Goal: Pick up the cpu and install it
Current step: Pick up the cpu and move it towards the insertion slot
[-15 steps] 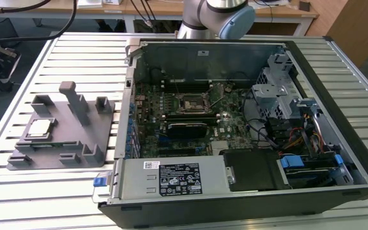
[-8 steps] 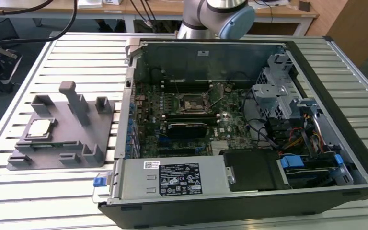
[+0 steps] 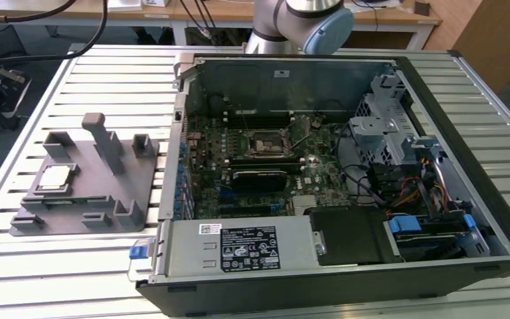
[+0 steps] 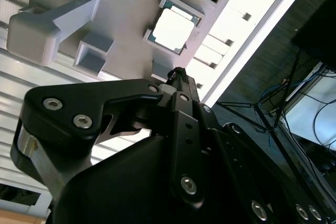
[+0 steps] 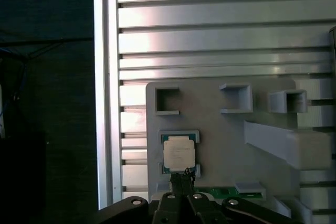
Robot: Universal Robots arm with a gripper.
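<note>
Clearly, the claw (image 5: 181,177) had its fingers closed together with nothing between them, and the cpu (image 5: 179,154) lay flat in its recess of the grey holder block (image 5: 220,150), straight beyond the claw's tips, seemingly untouched.

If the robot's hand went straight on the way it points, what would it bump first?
Probably the cpu sitting in the grey holder; the hand points at its edge, though depth is hard to judge.
</note>
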